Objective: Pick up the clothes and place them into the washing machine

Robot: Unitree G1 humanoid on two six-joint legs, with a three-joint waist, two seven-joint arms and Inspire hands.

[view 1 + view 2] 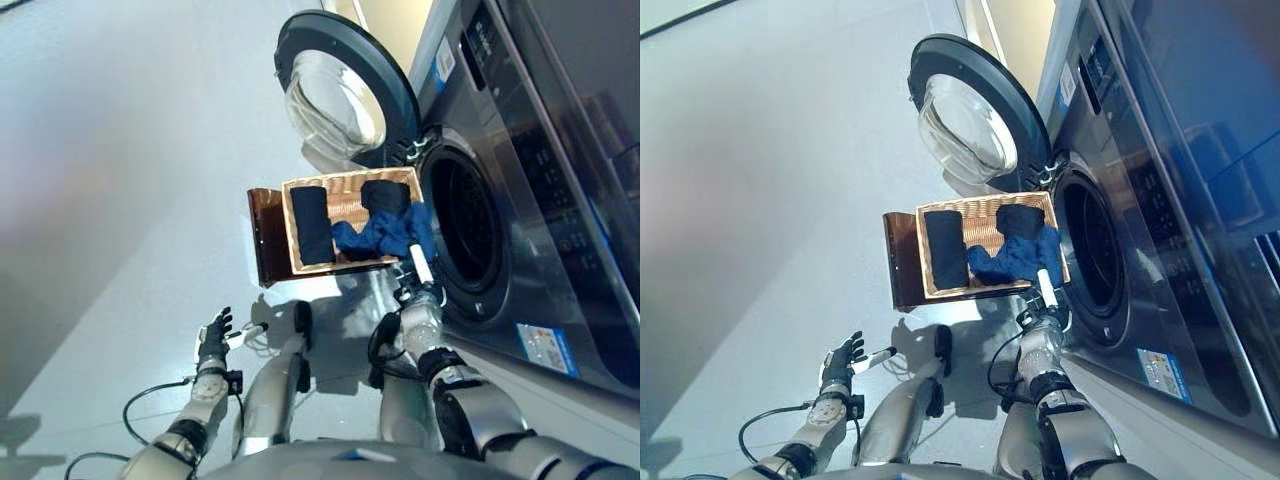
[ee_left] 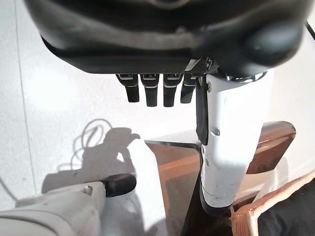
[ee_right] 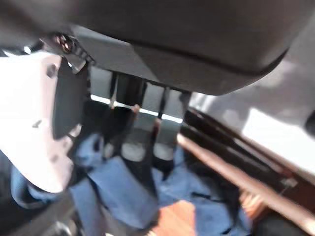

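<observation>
A shallow wicker basket (image 1: 290,232) rests on a low dark brown box (image 1: 267,238) beside the washing machine (image 1: 540,200). In it lie a long black garment (image 1: 312,224), another black piece (image 1: 385,195) and a crumpled blue garment (image 1: 385,236) at the machine side. My right hand (image 1: 420,272) reaches to the basket's near corner. In the right wrist view its fingers (image 3: 134,123) are closed on the blue garment (image 3: 115,191), with the white-covered thumb (image 3: 34,123) beside it. My left hand (image 1: 213,336) hangs open and empty over the floor, away from the basket.
The machine's round door (image 1: 340,95) stands swung open behind the basket. The dark drum opening (image 1: 465,225) faces the basket's right side. Pale floor (image 1: 120,200) spreads to the left.
</observation>
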